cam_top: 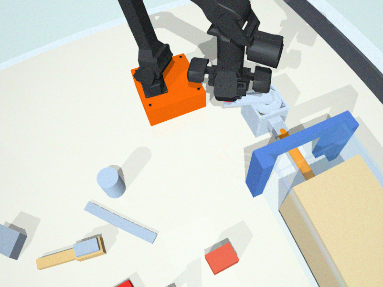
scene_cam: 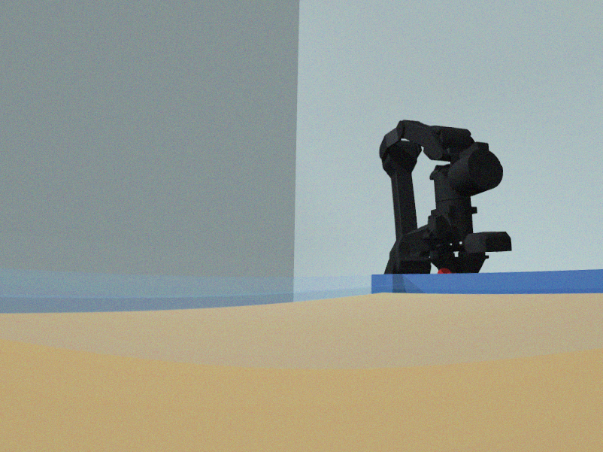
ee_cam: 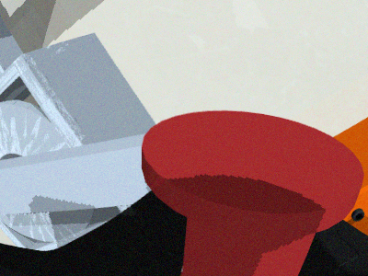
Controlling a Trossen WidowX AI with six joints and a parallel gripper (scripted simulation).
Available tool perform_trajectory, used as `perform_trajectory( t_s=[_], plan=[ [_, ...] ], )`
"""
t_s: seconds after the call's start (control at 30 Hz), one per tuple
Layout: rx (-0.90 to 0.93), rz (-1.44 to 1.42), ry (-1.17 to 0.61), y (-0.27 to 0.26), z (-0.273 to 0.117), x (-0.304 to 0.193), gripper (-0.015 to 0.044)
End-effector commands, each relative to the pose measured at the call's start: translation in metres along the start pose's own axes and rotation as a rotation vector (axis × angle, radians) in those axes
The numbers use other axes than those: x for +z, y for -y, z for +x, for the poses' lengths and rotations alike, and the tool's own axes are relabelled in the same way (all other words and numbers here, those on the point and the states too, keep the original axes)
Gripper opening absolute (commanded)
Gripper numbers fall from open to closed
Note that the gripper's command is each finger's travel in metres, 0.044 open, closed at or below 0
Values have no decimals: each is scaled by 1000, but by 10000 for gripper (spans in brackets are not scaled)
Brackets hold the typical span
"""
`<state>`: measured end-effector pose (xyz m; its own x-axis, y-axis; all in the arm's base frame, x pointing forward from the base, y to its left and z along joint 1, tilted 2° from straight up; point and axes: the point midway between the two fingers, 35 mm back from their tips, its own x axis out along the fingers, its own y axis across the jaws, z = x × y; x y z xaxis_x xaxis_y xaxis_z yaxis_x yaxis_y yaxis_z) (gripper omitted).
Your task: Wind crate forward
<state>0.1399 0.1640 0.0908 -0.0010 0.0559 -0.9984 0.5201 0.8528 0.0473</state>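
Clamped on the red knob point(cam_top: 228, 101) point(scene_cam: 443, 271) point(ee_cam: 258, 143), the end effector point(cam_top: 227, 99) point(scene_cam: 459, 267) point(ee_cam: 248, 244) could strike the orange base point(cam_top: 178, 110) point(ee_cam: 355, 189) beside it if its arc strays, stalling the crate point(cam_top: 332, 210) point(scene_cam: 301, 401), which lies beyond the winch point(cam_top: 250, 121) point(ee_cam: 92, 92) from it, past the frame point(cam_top: 300, 138) point(scene_cam: 483, 282).

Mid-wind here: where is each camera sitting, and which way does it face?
Top: above the bench, looking steeply down; shows the arm, gripper, winch, blue frame and crate.
Exterior: low, apparently behind the crate, looking level over it toward the blue frame and arm.
Wrist: on the arm near the gripper, looking past the red knob at the winch; dark gripper parts show at the bottom.
Top and exterior share the arm, blue frame and crate.
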Motion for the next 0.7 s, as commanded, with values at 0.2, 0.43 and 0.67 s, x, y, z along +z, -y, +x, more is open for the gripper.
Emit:
perform_trajectory(
  t_s=[0.2, 0.43, 0.67],
  plan=[
    [8, 8, 35, -11, 0, 22, 0],
    [9, 8, 36, -18, -1, 32, 0],
    [9, 8, 37, -25, -1, 40, 0]
  ],
)
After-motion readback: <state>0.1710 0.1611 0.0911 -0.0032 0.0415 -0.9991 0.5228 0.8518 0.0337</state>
